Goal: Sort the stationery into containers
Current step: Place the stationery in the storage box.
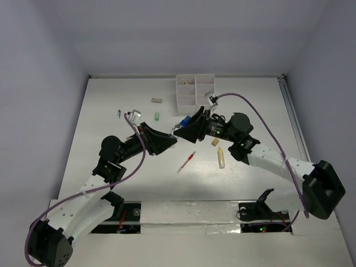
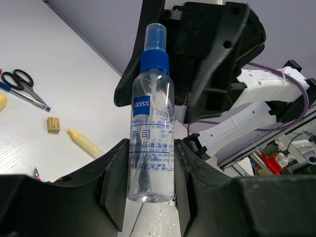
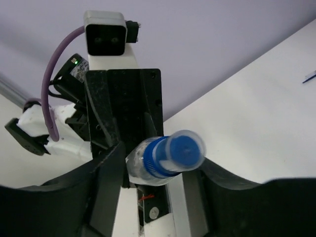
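Gripping a clear spray bottle [image 2: 152, 143] low on its body with the left gripper [image 2: 150, 197], sideways above mid-table; reaching around its blue cap [image 3: 177, 153] with the right gripper [image 3: 163, 170], clenched or loose impossible to tell. Lying nearer on the white table [image 1: 111, 167]: red pen [image 1: 187, 161], cream tube [image 1: 221, 157]; white organizer tray [image 1: 194, 89] farther off. Pale lilac walls [image 1: 33, 83] around
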